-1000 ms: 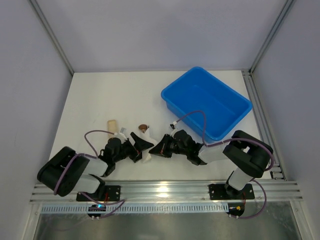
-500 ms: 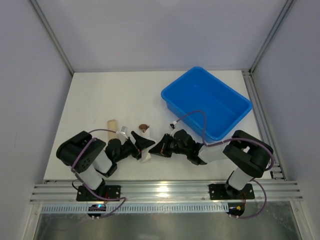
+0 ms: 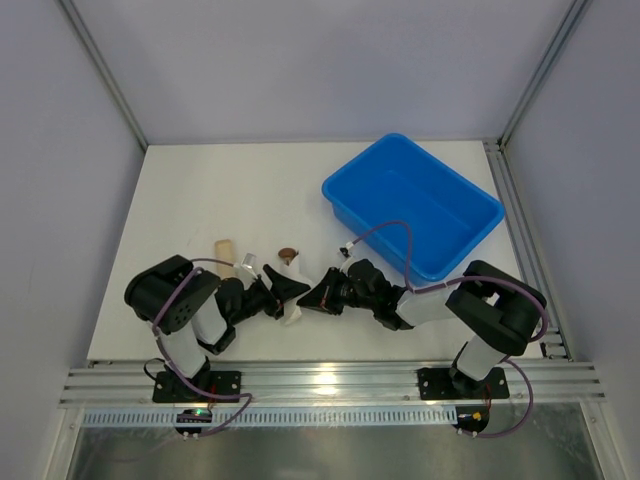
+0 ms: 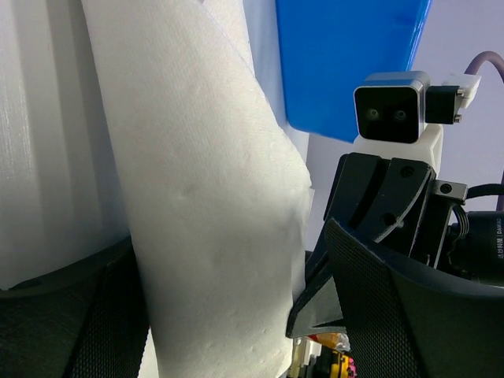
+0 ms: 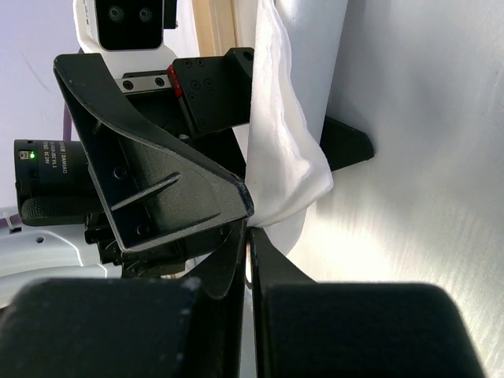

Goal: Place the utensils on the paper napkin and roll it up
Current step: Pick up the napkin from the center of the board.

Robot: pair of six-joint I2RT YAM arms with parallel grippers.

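Note:
The paper napkin [image 3: 293, 313] is a white roll on the table between my two grippers; it fills the left wrist view [image 4: 197, 197] and shows in the right wrist view [image 5: 283, 157]. A gold-bronze spoon bowl [image 3: 287, 255] sticks out of the roll's far end; the rest of the utensils is hidden. My left gripper [image 3: 285, 290] is open, its jaws wide apart on either side of the roll [image 4: 228, 315]. My right gripper [image 3: 320, 297] is shut, its fingertips [image 5: 250, 236] nipping the roll's near corner.
A blue bin [image 3: 335, 192] stands at the right back, also in the left wrist view [image 4: 346, 63]. A tan cylinder [image 3: 224, 252] lies left of the left gripper. The table's front rail runs just behind both arm bases.
The left arm's elbow has swung up and to the right, closer to its gripper. Both grippers and the napkin roll have stayed almost where they were.

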